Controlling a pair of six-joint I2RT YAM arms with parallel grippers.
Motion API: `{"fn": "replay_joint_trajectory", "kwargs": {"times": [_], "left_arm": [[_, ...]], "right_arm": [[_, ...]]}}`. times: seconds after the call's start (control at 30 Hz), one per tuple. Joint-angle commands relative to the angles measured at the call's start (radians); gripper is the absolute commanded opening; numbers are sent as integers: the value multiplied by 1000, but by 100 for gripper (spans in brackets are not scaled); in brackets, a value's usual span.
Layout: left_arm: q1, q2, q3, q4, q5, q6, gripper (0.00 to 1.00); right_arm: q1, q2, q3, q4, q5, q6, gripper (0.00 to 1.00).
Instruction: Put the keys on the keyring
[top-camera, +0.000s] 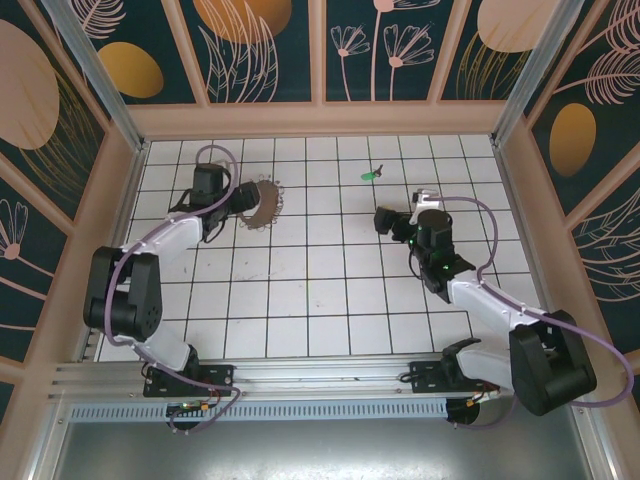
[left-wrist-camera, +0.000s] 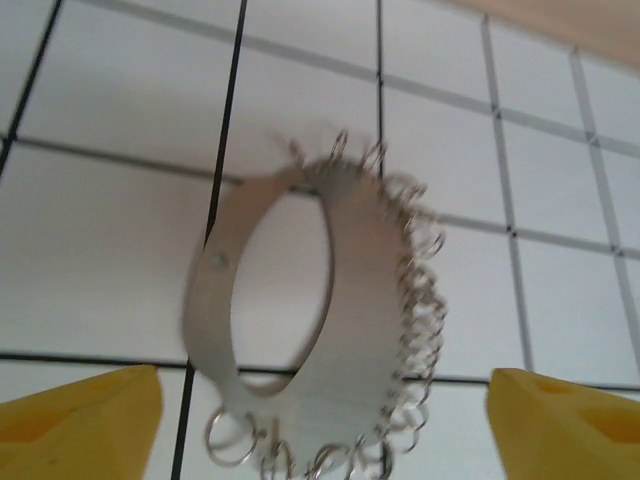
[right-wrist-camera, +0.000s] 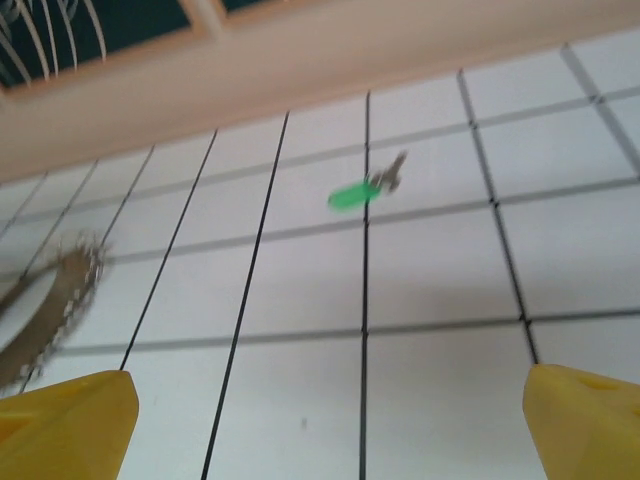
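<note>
Though keyring (left-wrist-camera: 362, 300) is blurred, btm cropped — L gripper (left-wrist-camera: 322, 425) spread | R gripper (right-wrist-camera: 325, 425) spread | key (right-wrist-camera: 350, 196) fuzzy

Overhead view, low wrist views (sharing keyring (left-wrist-camera: 365, 300))

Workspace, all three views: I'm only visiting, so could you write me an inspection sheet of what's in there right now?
Surface: white tiled table with dark grid lines.
Job's things: green key lies near the far wall; keyring, a grey band fringed with small rings, lies left of centre.
Clutter: nothing seen.
Grippers: left gripper open, keyring just ahead between its fingers, not gripped; right gripper open, aimed at the key.
Cables: a lilac cable runs along each arm.
Surroundings: teal plant-patterned panels in beige frames.
</note>
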Motion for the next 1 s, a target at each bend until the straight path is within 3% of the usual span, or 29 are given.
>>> {"fn": "replay_joint_trajectory", "kwargs": {"times": [0.0, 0.23, 0.57, 0.83, 0.97], "left_arm": [[-3, 34, 33, -107, -41, 8, 75], [-34, 70, 24, -118, -52, -2, 47], [-60, 187, 67, -130, -60, -9, 32], [-73, 182, 52, -141, -53, -9, 7], [-79, 159, 22, -141, -46, -13, 1]], "right_arm": [[19, -5, 8, -64, -82, 45, 99], [39, 12, 24, -86, -113, 16, 99], [39, 24, 34, -76, -130, -15, 99], [34, 22, 29, -59, -128, -23, 98], [33, 4, 14, -45, -110, -28, 98]]}}
